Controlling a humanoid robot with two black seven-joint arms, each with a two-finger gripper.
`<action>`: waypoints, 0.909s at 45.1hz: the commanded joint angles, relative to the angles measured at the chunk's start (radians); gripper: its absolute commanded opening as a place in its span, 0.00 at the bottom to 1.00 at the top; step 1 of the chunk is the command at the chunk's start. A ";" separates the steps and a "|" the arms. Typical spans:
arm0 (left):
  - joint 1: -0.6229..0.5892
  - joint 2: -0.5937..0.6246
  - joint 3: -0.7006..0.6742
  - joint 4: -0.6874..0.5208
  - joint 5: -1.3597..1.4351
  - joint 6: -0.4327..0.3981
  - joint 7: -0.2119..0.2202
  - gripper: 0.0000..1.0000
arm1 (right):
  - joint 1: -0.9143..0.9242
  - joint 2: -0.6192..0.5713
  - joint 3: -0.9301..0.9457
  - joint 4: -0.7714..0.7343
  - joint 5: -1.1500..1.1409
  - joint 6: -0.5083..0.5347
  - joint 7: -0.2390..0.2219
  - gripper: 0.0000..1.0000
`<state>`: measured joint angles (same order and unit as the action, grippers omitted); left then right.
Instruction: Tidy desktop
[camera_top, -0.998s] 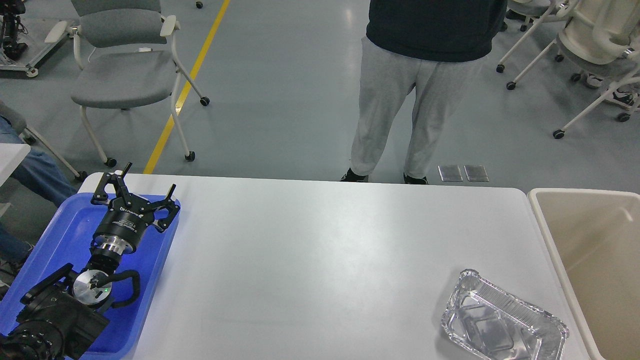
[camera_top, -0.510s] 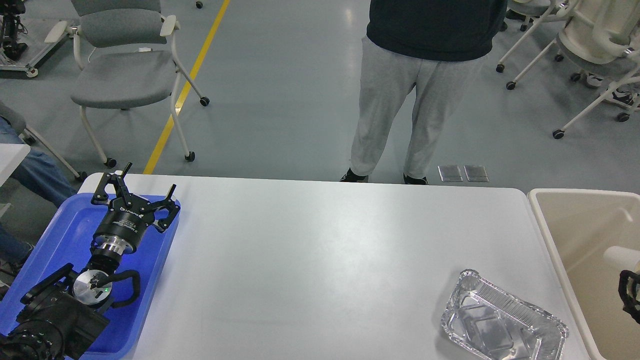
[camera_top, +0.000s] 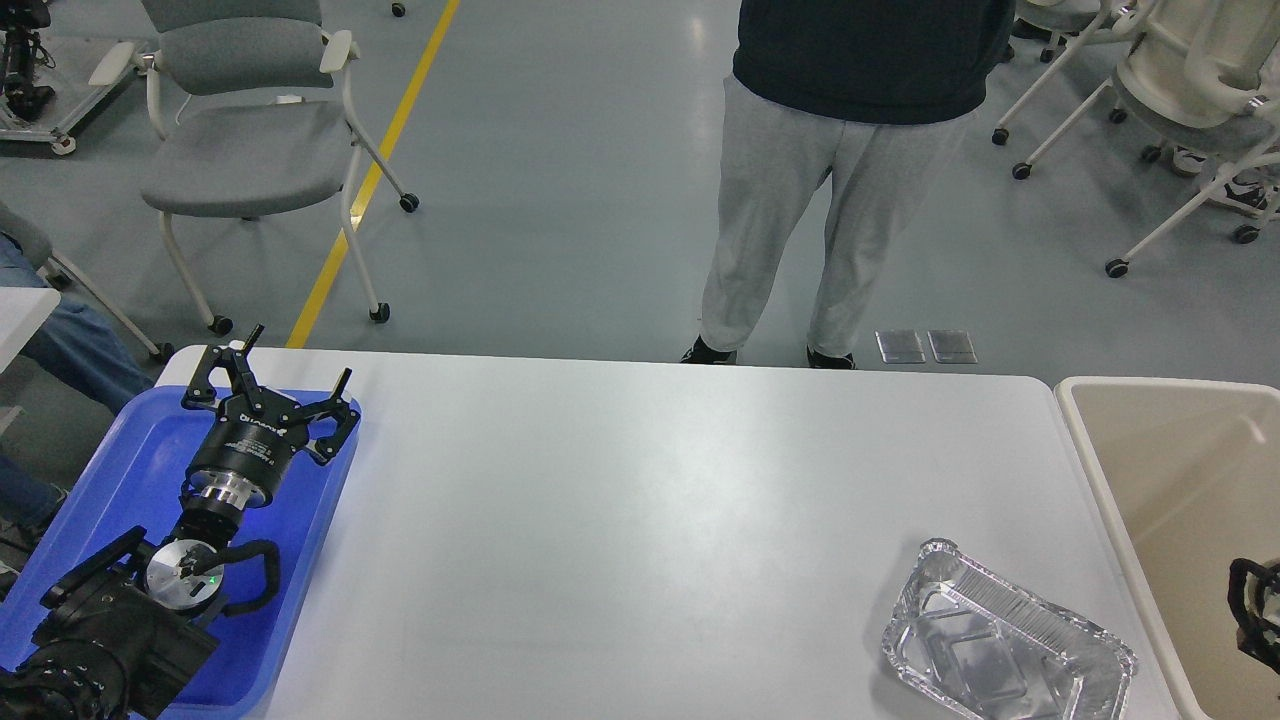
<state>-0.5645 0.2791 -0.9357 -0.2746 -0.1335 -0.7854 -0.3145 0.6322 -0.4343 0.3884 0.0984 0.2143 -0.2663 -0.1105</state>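
The white desktop (camera_top: 640, 500) fills the middle of the head view. An empty crumpled foil tray (camera_top: 1005, 650) lies on it at the near right corner. My left gripper (camera_top: 300, 355) is open and empty, held over the far end of the blue plastic tray (camera_top: 130, 450) at the left edge of the desktop. Only a dark part of my right gripper (camera_top: 1255, 605) shows at the right edge of the view, over the beige bin (camera_top: 1090, 470). Its fingers cannot be told apart.
A person (camera_top: 850, 150) stands just beyond the far edge of the desktop. A grey chair (camera_top: 250, 140) stands at the back left and white chairs (camera_top: 1190, 90) at the back right. The bin's visible inside shows nothing in it.
My right gripper came into view at the right edge over the bin. A white thing seen above it half a second ago no longer shows. The left arm has not moved.
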 joint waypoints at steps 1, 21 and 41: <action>0.000 0.000 0.000 0.000 0.000 0.000 0.000 1.00 | 0.006 -0.040 0.015 0.007 -0.001 -0.001 0.000 1.00; 0.000 0.000 0.000 0.000 -0.002 0.000 0.000 1.00 | 0.098 -0.329 0.230 0.357 0.000 0.009 0.032 1.00; 0.000 0.000 0.000 0.000 -0.002 0.000 0.000 1.00 | 0.086 -0.494 0.417 0.788 0.010 0.406 0.031 1.00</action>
<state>-0.5647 0.2793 -0.9357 -0.2743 -0.1347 -0.7854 -0.3145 0.7196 -0.8689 0.7357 0.7216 0.2149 -0.1255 -0.0813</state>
